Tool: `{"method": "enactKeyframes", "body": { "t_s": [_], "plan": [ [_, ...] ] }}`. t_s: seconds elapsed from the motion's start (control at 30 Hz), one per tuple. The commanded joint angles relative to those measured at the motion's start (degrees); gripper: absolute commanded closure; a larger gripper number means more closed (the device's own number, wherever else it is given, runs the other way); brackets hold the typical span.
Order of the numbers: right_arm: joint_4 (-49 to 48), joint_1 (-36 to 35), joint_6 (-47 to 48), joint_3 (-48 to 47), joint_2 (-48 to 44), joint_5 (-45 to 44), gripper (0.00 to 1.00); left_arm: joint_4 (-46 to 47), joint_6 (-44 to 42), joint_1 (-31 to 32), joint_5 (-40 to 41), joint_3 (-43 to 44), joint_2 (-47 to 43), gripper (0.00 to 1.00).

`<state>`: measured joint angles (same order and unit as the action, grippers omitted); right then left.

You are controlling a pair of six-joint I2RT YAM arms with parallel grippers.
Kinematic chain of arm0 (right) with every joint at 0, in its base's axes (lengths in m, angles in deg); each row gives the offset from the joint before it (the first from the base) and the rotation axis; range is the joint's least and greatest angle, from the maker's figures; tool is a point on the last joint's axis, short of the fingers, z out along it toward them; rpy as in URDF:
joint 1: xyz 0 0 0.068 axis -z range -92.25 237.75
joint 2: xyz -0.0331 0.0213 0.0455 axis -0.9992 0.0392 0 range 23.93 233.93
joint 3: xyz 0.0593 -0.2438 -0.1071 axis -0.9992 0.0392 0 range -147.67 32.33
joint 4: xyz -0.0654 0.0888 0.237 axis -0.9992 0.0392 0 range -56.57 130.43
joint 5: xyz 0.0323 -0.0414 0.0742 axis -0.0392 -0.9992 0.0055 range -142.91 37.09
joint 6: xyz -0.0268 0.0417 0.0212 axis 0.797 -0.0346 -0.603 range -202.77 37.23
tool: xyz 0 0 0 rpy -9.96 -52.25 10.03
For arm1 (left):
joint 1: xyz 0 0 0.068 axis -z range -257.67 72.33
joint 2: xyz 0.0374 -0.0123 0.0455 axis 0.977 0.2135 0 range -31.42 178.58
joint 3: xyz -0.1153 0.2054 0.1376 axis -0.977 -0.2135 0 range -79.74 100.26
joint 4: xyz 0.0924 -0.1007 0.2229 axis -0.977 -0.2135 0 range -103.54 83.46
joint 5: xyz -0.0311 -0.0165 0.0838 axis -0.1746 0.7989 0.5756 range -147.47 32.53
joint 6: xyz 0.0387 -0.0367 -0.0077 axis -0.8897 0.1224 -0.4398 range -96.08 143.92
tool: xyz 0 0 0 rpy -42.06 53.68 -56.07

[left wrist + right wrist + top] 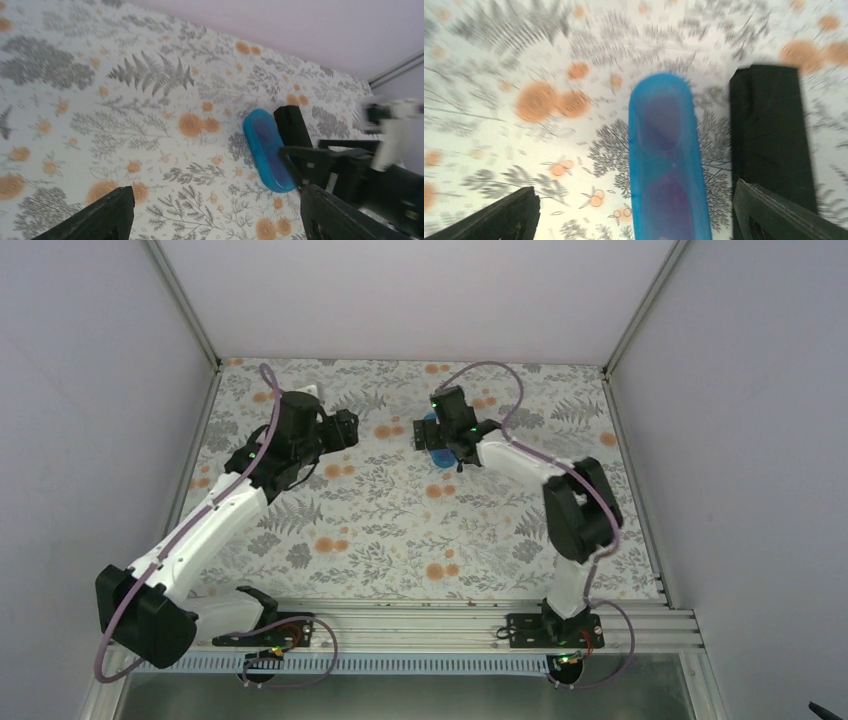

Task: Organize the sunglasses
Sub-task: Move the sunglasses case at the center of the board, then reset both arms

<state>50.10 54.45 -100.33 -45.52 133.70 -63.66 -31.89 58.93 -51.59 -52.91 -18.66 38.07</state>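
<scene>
A glossy blue oval case [440, 456] lies closed on the flowered table, right of centre toward the back. The sunglasses [667, 192] show only as purplish lens shapes through its translucent lid. My right gripper [427, 438] hovers over the case [664, 125] with its jaws wide open, one on each side, touching nothing. In the left wrist view the case [265, 147] lies ahead and to the right, with the right gripper's black fingers [295, 127] beside it. My left gripper [347, 428] is open and empty, well to the left of the case.
A pale part of the left arm peeks out behind its gripper near the back wall. Grey walls with metal corner posts [632, 315] close in the table on three sides. The arms' mounting rail [440, 625] runs along the near edge.
</scene>
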Motion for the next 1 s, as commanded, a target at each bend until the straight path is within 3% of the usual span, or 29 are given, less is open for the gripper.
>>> {"method": "enactKeyframes", "body": {
  "t_s": [0.0, 0.13, 0.23, 0.63, 0.97],
  "plan": [
    [0.3, 0.2, -2.1, 5.3, -12.1, -2.9, 0.0, -4.2, -4.1, -0.2, 5.0, 4.0, -4.3, 0.17],
    [1.3, 0.1, -6.9, 14.1, -26.2, -11.7, 0.0, -5.2, -5.8, -0.2, 7.7, 4.4, -8.8, 0.13],
    [3.3, 0.2, -9.4, 20.4, -36.5, -17.6, 0.0, -5.6, -7.9, -0.1, 10.8, 4.3, -12.3, 0.01],
    [10.9, 0.2, -8.6, 28.3, -73.1, -33.4, 0.0, -4.1, -14.3, 0.4, 23.2, 0.2, -27.0, 0.0],
    [9.9, 0.1, -6.2, 28.4, -84.3, -39.6, 0.0, 2.7, -18.9, 0.4, 23.3, -5.6, -37.6, 0.0]
  ]
}}
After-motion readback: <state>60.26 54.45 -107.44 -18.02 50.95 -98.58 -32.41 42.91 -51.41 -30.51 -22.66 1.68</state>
